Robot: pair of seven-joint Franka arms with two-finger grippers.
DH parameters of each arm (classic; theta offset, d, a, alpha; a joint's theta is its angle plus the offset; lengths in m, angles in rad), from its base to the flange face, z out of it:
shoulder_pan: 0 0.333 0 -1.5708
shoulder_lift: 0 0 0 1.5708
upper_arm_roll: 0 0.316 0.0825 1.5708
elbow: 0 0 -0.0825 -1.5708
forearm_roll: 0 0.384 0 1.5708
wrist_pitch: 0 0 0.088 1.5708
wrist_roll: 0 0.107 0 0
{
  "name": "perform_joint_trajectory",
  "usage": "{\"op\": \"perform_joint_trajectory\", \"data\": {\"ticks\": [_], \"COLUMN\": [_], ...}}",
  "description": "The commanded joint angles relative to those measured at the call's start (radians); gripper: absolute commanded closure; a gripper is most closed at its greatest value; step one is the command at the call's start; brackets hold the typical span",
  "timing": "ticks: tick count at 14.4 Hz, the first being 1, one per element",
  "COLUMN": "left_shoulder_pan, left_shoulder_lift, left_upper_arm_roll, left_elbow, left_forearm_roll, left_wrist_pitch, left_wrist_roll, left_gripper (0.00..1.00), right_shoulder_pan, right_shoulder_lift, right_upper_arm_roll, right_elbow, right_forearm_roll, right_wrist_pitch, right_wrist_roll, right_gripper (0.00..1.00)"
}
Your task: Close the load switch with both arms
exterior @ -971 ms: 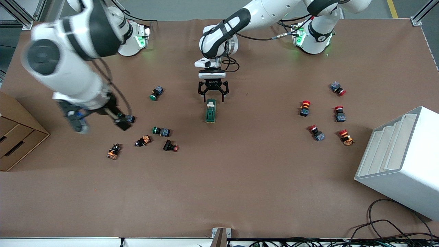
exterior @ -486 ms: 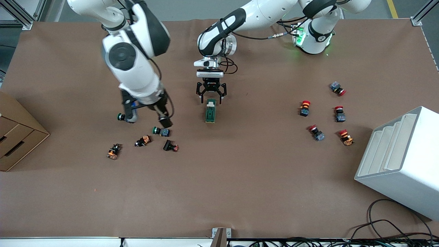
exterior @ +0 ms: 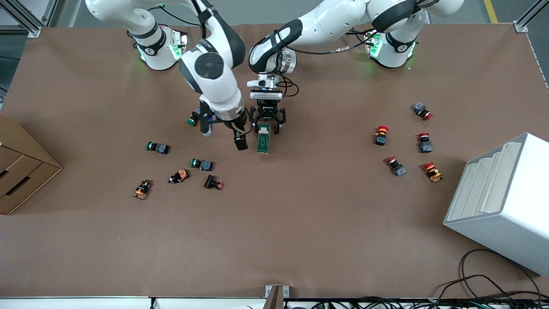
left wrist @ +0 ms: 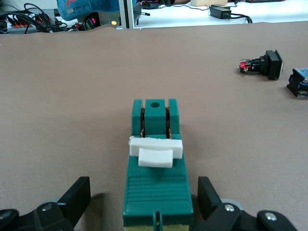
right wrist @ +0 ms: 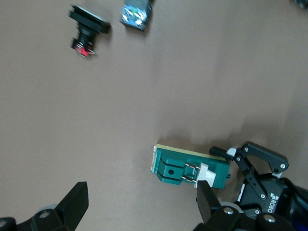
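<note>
The load switch (exterior: 263,139), a dark green block with a white lever (left wrist: 155,151), lies at mid-table. My left gripper (exterior: 266,124) is open and low over the switch's end nearest the robots' bases. Its fingers (left wrist: 209,197) stand on either side of the block with a gap on each side. My right gripper (exterior: 224,136) is open and hangs just beside the switch, toward the right arm's end of the table. In the right wrist view the switch (right wrist: 190,168) lies close to one finger (right wrist: 207,199), with the left gripper (right wrist: 260,178) at its other end.
Green-capped push buttons (exterior: 196,116) (exterior: 157,147) (exterior: 201,164) and other small buttons (exterior: 179,176) (exterior: 213,183) lie near the right arm. Red-capped buttons (exterior: 381,134) lie toward the left arm's end, by a white rack (exterior: 502,201). A cardboard box (exterior: 21,167) stands at the right arm's end.
My right arm has swung from the cardboard box's end of the table to just beside the load switch. My left gripper has come slightly closer over the switch's end.
</note>
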Motion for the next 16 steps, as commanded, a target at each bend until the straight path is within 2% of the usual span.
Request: {"op": "perform_joint_trajectory", "data": {"ticks": [1, 5, 10, 16], "left_shoulder_pan": [-0.019, -0.02, -0.028, -0.028], "left_shoulder_lift": [0.005, 0.007, 0.011, 0.014], "left_upper_arm_roll": [0.007, 0.007, 0.007, 0.007], "left_elbow": [0.009, 0.007, 0.007, 0.007], "left_forearm_roll": [0.012, 0.012, 0.01, 0.01], "left_wrist_pitch": [-0.012, -0.012, -0.024, -0.035], "left_wrist_roll": [-0.012, -0.017, -0.038, -0.038], "left_gripper": [0.01, 0.01, 0.01, 0.01], "right_shoulder_pan": [0.05, 0.11, 0.159, 0.159], "right_shoulder_lift": [-0.002, 0.018, 0.109, 0.158], "right_upper_arm_roll": [-0.013, -0.014, -0.019, -0.019], "right_elbow": [-0.064, -0.146, -0.149, -0.141], "right_forearm_roll": [-0.004, -0.007, -0.008, -0.008], "right_wrist_pitch": [0.072, 0.199, 0.294, 0.357], "right_wrist_roll": [0.067, 0.165, 0.225, 0.227], "right_gripper": [0.0, 0.0, 0.0, 0.0]}}
